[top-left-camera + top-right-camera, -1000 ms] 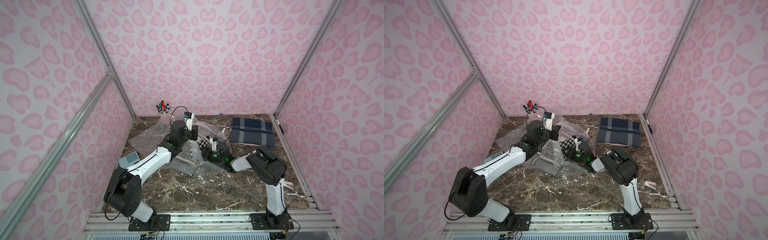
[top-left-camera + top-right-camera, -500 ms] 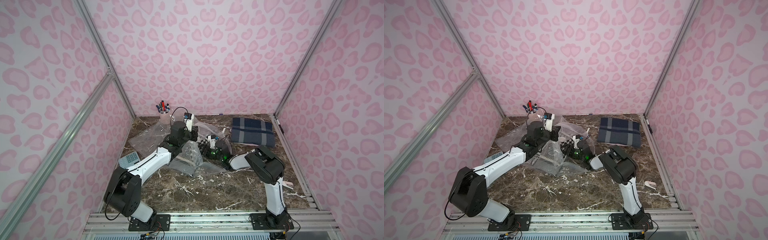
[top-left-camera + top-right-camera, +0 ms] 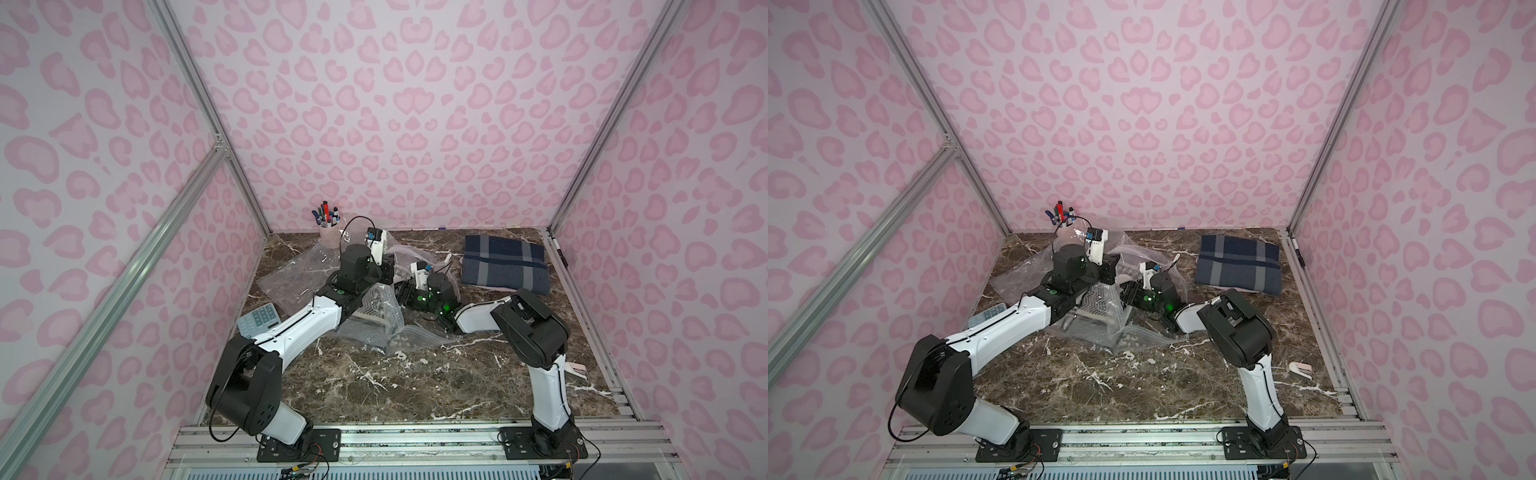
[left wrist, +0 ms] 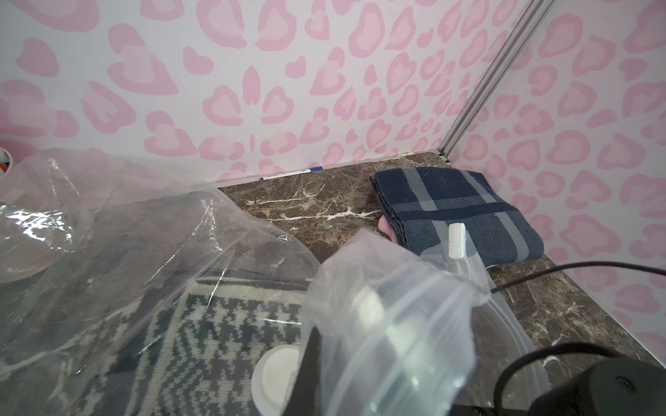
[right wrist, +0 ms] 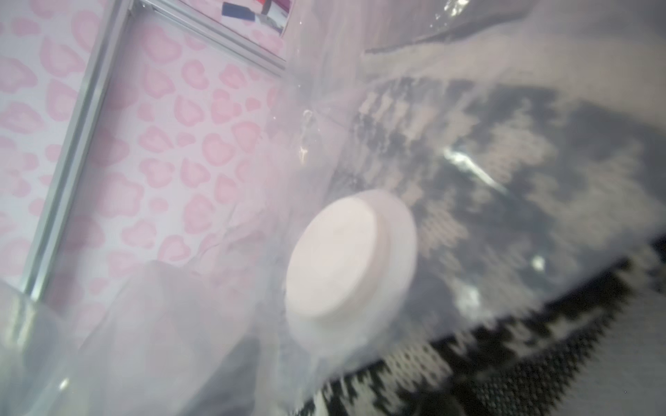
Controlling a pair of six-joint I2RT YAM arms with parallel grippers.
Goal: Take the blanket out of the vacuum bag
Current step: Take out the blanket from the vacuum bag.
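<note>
Behind crinkled vacuum bag [image 4: 180, 288], left pincer [image 3: 390, 273] closed, right pincer [image 3: 402, 294] gap unreadable, blanket [image 5: 540, 378] blurred.

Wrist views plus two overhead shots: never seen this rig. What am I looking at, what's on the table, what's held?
Two robot arms mounted on a rail at the near edge: left arm, right arm. Both top views come from one overhead stereo camera; each wrist view rides on an arm. On the marble table: a clear vacuum bag with a patterned blanket inside and a white valve, a folded plaid blanket, a pen cup, a calculator. The left arm's jaws are shut, apparently pinching bag plastic; the right arm's jaws sit at the bag, open or shut unclear.
</note>
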